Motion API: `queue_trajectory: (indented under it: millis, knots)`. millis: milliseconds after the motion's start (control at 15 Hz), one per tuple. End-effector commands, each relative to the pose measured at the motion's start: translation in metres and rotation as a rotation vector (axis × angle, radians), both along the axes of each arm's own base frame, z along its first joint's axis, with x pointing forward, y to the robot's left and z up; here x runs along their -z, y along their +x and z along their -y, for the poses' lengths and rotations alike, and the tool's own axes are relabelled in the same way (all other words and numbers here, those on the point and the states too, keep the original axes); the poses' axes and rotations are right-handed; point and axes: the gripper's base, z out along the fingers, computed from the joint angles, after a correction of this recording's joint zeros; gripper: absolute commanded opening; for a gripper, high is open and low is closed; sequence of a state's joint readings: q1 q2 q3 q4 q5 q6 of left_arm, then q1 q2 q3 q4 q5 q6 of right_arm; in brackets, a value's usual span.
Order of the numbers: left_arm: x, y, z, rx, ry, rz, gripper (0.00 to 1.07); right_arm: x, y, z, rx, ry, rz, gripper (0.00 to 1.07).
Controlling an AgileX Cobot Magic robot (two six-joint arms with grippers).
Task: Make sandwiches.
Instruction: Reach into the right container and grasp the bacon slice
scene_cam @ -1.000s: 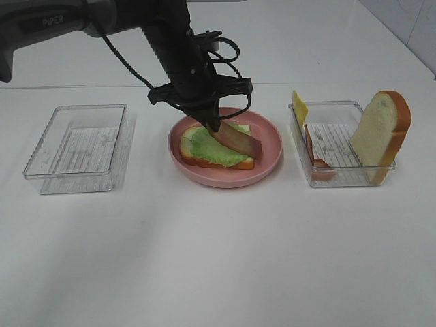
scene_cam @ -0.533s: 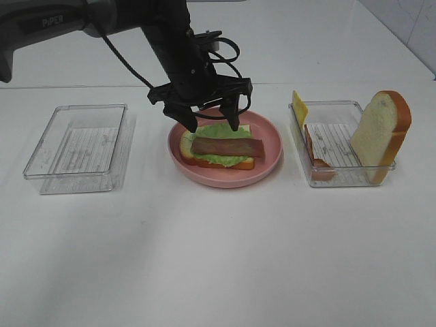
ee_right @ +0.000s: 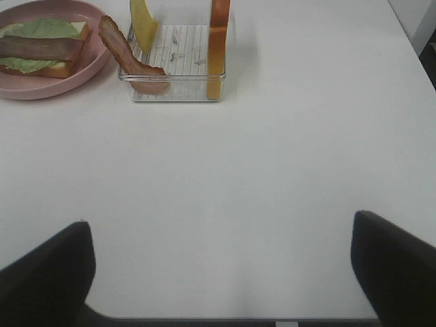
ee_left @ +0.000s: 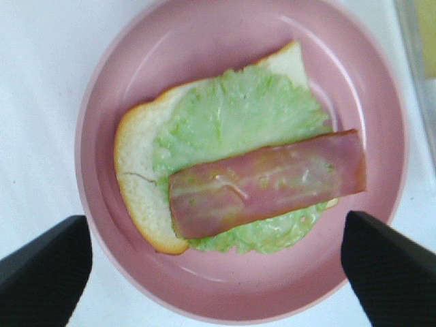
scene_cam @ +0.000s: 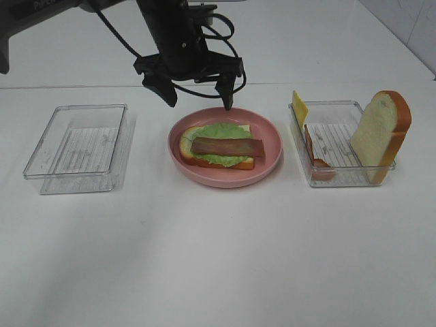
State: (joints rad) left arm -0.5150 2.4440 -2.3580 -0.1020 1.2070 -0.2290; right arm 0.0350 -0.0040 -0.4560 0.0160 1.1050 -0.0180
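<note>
Hovering above sandwich [scene_cam: 221, 148], left claw [scene_cam: 197, 102] spread wide, empty; right claw [ee_right: 219, 269] wide, well apart.

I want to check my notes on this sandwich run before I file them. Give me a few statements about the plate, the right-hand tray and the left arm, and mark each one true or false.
1. A bacon strip lies across the lettuce on the pink plate. True.
2. The bacon is held in a grip. False: the left gripper hangs open above the plate, holding nothing.
3. The spare bread slice lies flat. False: it stands upright in the right tray.
4. A yellow cheese slice stands in the right tray. True.
5. A top slice covers the sandwich. False: bacon and lettuce lie uncovered on the bottom slice.
</note>
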Motion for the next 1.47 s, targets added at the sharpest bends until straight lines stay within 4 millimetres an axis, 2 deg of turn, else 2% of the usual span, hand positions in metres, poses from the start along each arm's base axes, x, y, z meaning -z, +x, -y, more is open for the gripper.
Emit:
queue_trajectory:
  millis: [67, 133, 333, 400, 600, 733, 800, 867, 933, 1000, 1067, 1133, 1200, 1267, 1333, 1400, 1467]
  knots:
    - [-0.016, -0.008, -0.003, 0.006, 0.028, -0.047, 0.92, 0.001, -0.003, 0.000, 0.004, -0.006, 0.029, 0.99]
    - [-0.028, -0.010, -0.005, 0.007, 0.016, -0.025, 0.92, 0.001, -0.003, 0.000, 0.004, -0.006, 0.029, 0.99]
    - [-0.085, -0.021, -0.022, 0.010, 0.021, 0.103, 0.92, 0.001, -0.003, 0.000, 0.004, -0.006, 0.029, 0.99]
    - [-0.092, -0.024, -0.023, 0.009, 0.013, 0.112, 0.92, 0.001, -0.003, 0.000, 0.004, -0.006, 0.029, 0.99]
    - [-0.125, -0.046, -0.062, -0.012, 0.036, 0.115, 0.92, 0.001, -0.003, 0.000, 0.004, -0.006, 0.029, 0.99]
    - [-0.128, -0.059, -0.092, -0.051, 0.082, 0.085, 0.92, 0.001, -0.003, 0.000, 0.004, -0.006, 0.029, 0.99]
    - [-0.136, -0.080, -0.140, -0.121, 0.133, 0.063, 0.92, 0.001, -0.003, 0.000, 0.004, -0.006, 0.029, 0.99]
    - [-0.141, -0.087, -0.151, -0.142, 0.141, 0.066, 0.92, 0.001, -0.003, 0.000, 0.004, -0.006, 0.029, 0.99]
    - [-0.146, -0.101, -0.177, -0.194, 0.158, 0.061, 0.92, 0.001, -0.003, 0.000, 0.004, -0.006, 0.029, 0.99]
    - [-0.146, -0.107, -0.190, -0.216, 0.167, 0.053, 0.92, 0.001, -0.003, 0.000, 0.004, -0.006, 0.029, 0.99]
    - [-0.154, -0.139, -0.232, -0.287, 0.185, 0.052, 0.92, 0.001, -0.003, 0.000, 0.004, -0.006, 0.029, 0.99]
    - [-0.158, -0.149, -0.240, -0.303, 0.185, 0.060, 0.92, 0.001, -0.003, 0.000, 0.004, -0.006, 0.029, 0.99]
    - [-0.161, -0.168, -0.257, -0.343, 0.189, 0.067, 0.92, 0.001, -0.003, 0.000, 0.004, -0.006, 0.029, 0.99]
    - [-0.160, -0.176, -0.263, -0.364, 0.190, 0.069, 0.92, 0.001, -0.003, 0.000, 0.004, -0.006, 0.029, 0.99]
    - [-0.165, -0.211, -0.276, -0.420, 0.174, 0.146, 0.92, 0.001, -0.003, 0.000, 0.004, -0.006, 0.029, 0.99]
    - [-0.167, -0.221, -0.276, -0.422, 0.169, 0.171, 0.92, 0.001, -0.003, 0.000, 0.004, -0.006, 0.029, 0.99]
    - [-0.169, -0.240, -0.276, -0.427, 0.162, 0.210, 0.92, 0.001, -0.003, 0.000, 0.004, -0.006, 0.029, 0.99]
